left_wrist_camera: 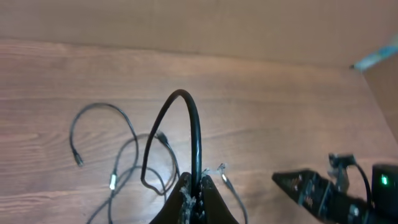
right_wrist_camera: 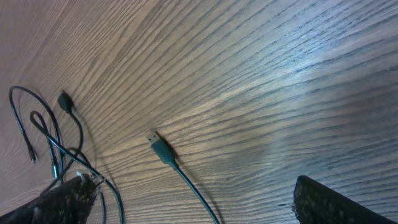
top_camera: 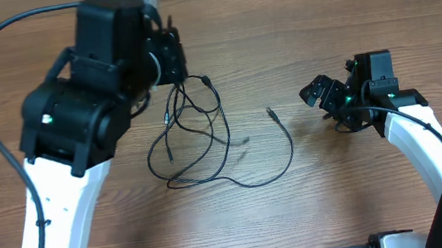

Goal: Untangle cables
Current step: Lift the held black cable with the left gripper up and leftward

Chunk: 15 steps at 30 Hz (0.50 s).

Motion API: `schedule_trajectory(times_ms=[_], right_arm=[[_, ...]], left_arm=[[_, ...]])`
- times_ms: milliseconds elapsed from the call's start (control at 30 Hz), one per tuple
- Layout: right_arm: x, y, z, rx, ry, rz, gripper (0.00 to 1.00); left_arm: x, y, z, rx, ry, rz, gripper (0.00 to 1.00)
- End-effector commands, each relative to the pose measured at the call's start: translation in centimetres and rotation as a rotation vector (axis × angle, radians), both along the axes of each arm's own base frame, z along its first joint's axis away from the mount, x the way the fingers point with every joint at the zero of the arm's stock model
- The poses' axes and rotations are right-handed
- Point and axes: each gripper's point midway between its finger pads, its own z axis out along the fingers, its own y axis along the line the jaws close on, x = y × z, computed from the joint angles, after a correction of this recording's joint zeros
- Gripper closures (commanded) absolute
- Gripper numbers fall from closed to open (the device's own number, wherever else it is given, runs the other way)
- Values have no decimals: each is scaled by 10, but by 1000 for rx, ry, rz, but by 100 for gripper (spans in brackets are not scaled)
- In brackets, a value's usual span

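on the wooden worktop (top_camera: 337,194), one tangle of cables (top_camera: 195,133), pinched by the left gripper.
two arms, two grippers. the thin black cables lie left of centre as a loose knot of overlapping loops, stretched roughly from the far side towards the near side; how many cords make it up cannot be counted where they cross. one long strand (top_camera: 290,145) leaves the knot and sweeps right in a curve, and its plug (top_camera: 270,112) points back towards the far left. the left gripper (left_wrist_camera: 198,190) is clenched on a loop of cable that arches up from its fingers. the right gripper (top_camera: 323,93) hangs spread and empty, well apart to the right.
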Motion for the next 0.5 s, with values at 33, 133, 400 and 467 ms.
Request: schedule_trajectory(times_ms=[33, 133, 400, 467], right_arm=[[7, 0, 8, -11, -26, 3, 0], [7, 0, 8, -11, -26, 3, 0], [7, 0, 8, -11, -26, 3, 0], [7, 0, 8, -11, -26, 3, 0]], left_arm=[[-7, 37, 55, -8, -175, 122, 96], [-14, 46, 77, -23, -248, 153, 96], [-46, 60, 131, -104, -427, 168, 96], [-52, 70, 140, -102, -460, 208, 96]])
